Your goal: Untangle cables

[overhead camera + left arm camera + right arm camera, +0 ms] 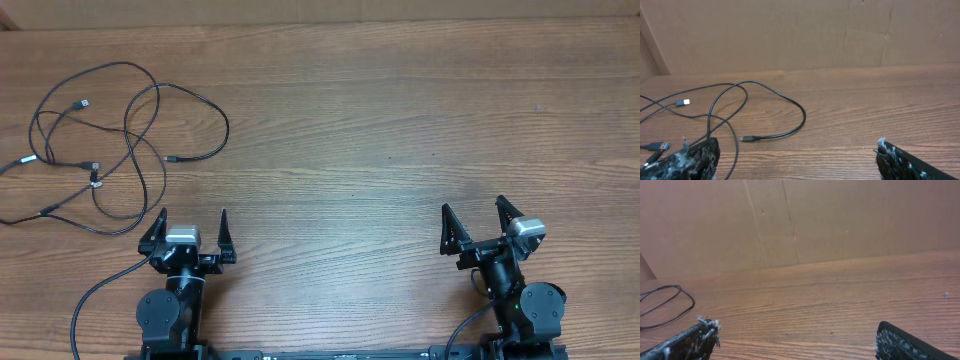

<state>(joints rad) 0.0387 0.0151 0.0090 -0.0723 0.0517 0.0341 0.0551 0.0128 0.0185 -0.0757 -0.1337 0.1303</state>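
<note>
The cables [130, 140] are thin black cords lying loose and crossed over each other on the wooden table at the far left, with small plug ends [172, 158] and a silvery one [82, 104]. In the left wrist view the cables [765, 95] lie ahead and to the left, one plug [748, 138] close in front. My left gripper [190, 228] is open and empty, just below the tangle. My right gripper [476, 220] is open and empty at the lower right, far from the cables; a loop of cable [670, 302] shows at its left edge.
The wooden table [380, 130] stretches across the view. A brown cardboard wall [790, 35] stands along the far edge. A thicker black arm wire [85, 305] runs from the left arm's base.
</note>
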